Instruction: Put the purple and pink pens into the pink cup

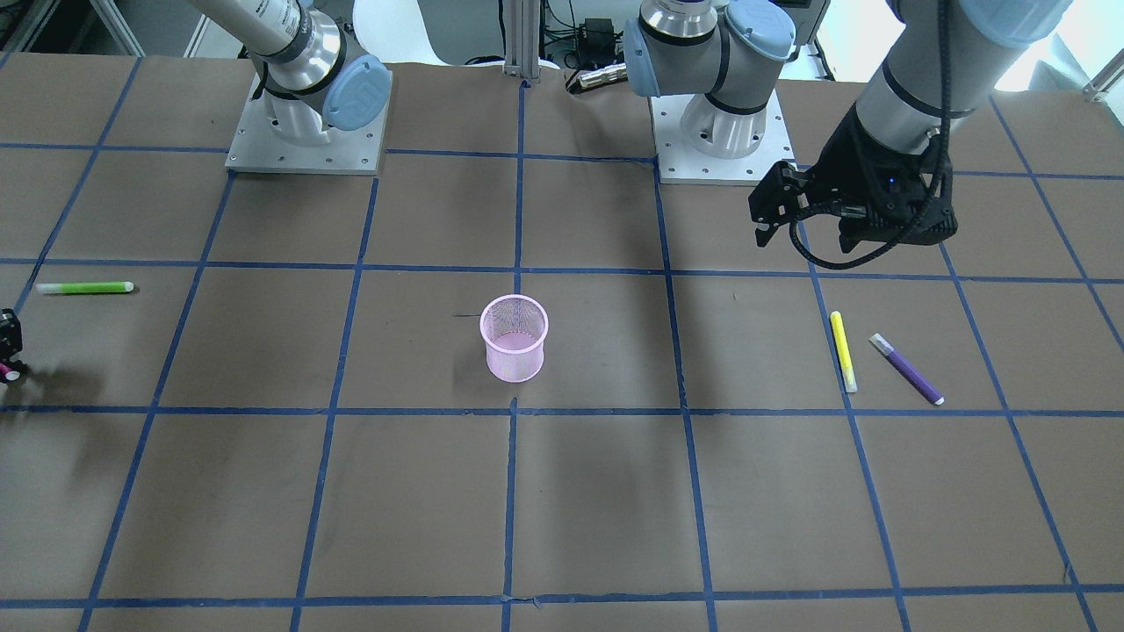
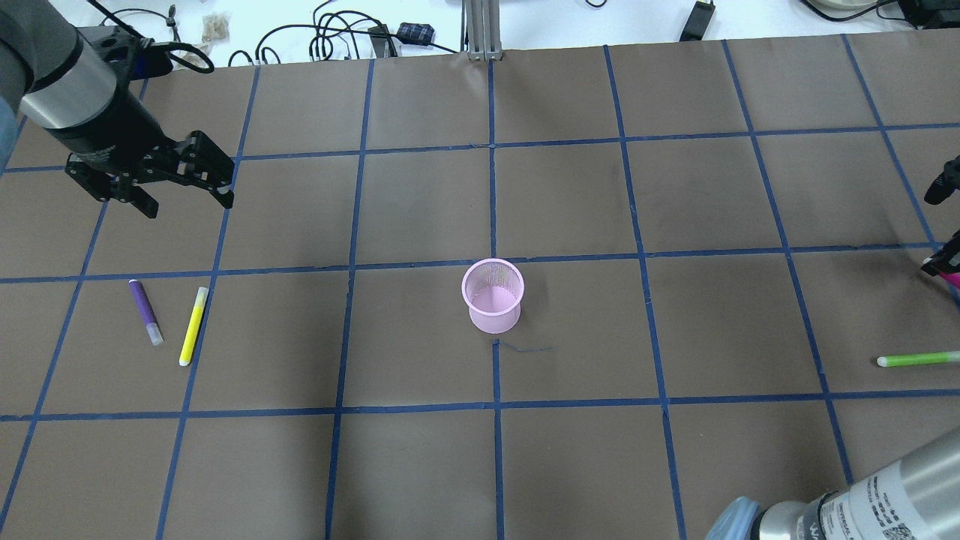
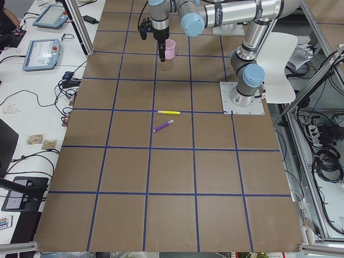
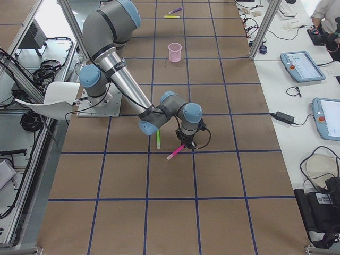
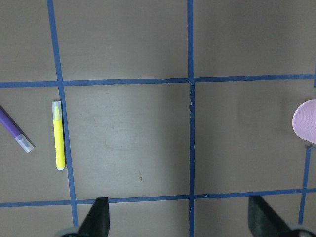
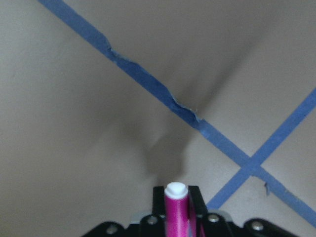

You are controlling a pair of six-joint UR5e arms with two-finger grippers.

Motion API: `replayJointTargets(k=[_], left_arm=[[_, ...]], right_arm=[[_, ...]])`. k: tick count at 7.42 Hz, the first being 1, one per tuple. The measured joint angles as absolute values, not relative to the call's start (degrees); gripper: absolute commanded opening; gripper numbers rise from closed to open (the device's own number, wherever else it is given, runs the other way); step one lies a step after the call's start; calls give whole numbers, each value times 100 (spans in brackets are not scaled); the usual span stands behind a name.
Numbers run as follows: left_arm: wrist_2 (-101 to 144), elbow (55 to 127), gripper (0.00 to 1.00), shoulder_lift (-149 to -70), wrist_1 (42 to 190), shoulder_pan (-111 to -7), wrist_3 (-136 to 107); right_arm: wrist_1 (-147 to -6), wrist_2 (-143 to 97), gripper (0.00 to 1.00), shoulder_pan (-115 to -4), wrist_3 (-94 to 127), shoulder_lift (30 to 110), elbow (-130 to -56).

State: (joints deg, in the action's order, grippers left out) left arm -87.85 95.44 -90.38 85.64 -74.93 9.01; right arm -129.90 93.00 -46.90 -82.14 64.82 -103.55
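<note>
The pink mesh cup [image 2: 492,295] stands upright near the table's middle; it also shows in the front view [image 1: 515,337]. The purple pen [image 2: 144,311] lies flat on the table's left side, next to a yellow pen. My left gripper [image 2: 186,204] hangs open and empty above the table, beyond the two pens; its wrist view shows the purple pen [image 5: 15,131] at the left edge and the cup [image 5: 306,121] at the right edge. My right gripper [image 2: 946,274], at the far right edge, is shut on the pink pen [image 6: 177,210], also seen in the right side view [image 4: 175,152].
A yellow pen [image 2: 193,325] lies just right of the purple pen. A green pen [image 2: 919,359] lies on the table near my right gripper. The arm bases [image 1: 303,132] stand at the robot's side of the table.
</note>
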Motion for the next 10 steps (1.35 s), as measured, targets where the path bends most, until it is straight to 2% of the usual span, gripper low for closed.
replayJointTargets(k=[3,6,7,8,10], left_arm=[[-8785,9680,100,-9584,7902,-6232,924],[-8797,9990,98,-10643,6352,-5547,771],[-8819,10060,88,-10973,5964,-5420,676],[-8861,10103,86,-11247,5702,-5346,598],[-8904,10186,52,-11631,5543,-5303,474]], right_arm=[[-12615,9064,0,-5468,-7166,7418,-10385],[-12442,8105,0,-6818,-5051,8009,-10413],[-12480,8121,0,-7492,-4021,8087,-10405],[-12564,8211,0,-8180,-3007,8130,-10401],[-12969,8520,0,-9523,-1300,8125,-10417]])
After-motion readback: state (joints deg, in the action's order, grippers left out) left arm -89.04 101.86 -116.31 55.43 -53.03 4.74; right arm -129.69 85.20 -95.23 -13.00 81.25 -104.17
